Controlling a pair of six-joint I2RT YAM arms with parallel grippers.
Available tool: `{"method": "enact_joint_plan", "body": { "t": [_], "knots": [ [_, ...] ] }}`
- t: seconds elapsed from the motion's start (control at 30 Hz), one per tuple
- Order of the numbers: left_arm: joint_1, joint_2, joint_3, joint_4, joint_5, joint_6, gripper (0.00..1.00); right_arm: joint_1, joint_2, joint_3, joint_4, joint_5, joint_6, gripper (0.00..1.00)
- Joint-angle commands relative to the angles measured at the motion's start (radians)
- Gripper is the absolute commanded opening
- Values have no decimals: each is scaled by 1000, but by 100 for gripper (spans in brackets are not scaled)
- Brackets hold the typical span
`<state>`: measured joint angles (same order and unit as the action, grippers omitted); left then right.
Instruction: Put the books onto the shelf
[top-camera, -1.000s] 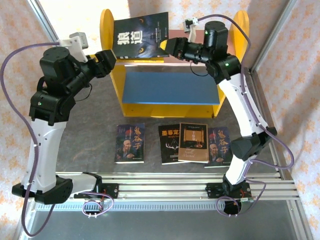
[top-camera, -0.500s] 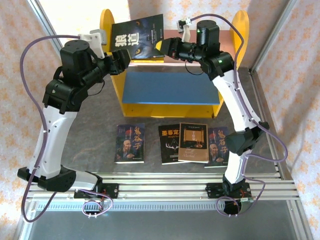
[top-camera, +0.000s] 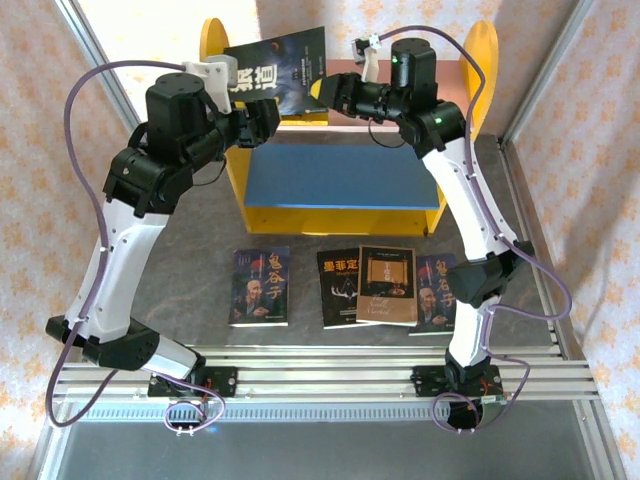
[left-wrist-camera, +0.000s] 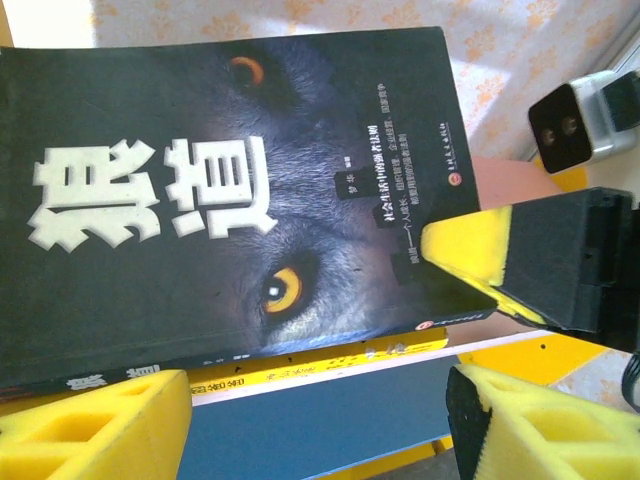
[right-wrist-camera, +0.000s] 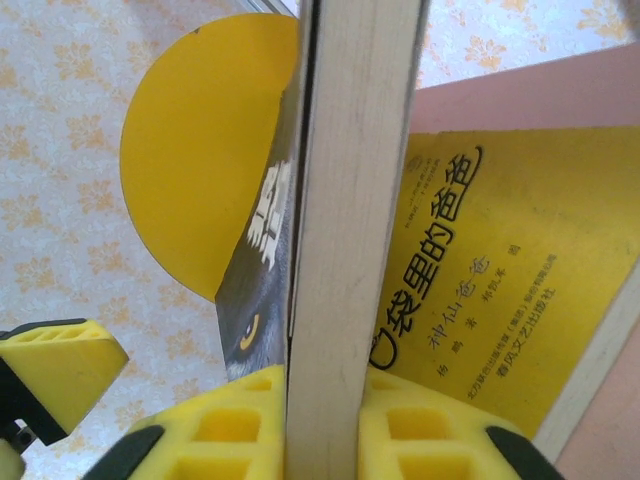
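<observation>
Easing the wolf-face book (top-camera: 278, 70) further back over the pink upper board of the shelf (top-camera: 340, 175), by the yellow book (right-wrist-camera: 480, 280) lying there, pinching its page edge in the right gripper (top-camera: 322, 92). Bringing the left gripper (top-camera: 264, 118) in at its front edge, spread wide and empty, probably getting ready to steady it.
</observation>
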<state>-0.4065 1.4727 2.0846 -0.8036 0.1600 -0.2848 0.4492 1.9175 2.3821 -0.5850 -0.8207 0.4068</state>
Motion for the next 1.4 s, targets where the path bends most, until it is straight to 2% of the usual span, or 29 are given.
{"method": "enact_joint_plan", "body": {
  "t": [0.0,0.17,0.47,0.73,1.13,1.37],
  "knots": [
    [-13,8,46,-19,-39,27,68,6,8,69,22,17,-31,25],
    [-23,22,69,-23,-48,31,68,3,26,103,-8,19,-43,27],
    [-34,35,88,-34,-62,37,68,-13,41,123,-46,-11,-51,13],
    [-44,37,87,-29,-66,36,68,-14,54,123,-22,-61,-24,15],
    [-61,41,92,-24,-87,39,69,-14,71,132,-25,-56,-12,28],
    [-70,43,100,-27,-106,46,69,-21,51,147,-108,36,-80,44]
  ]
}}
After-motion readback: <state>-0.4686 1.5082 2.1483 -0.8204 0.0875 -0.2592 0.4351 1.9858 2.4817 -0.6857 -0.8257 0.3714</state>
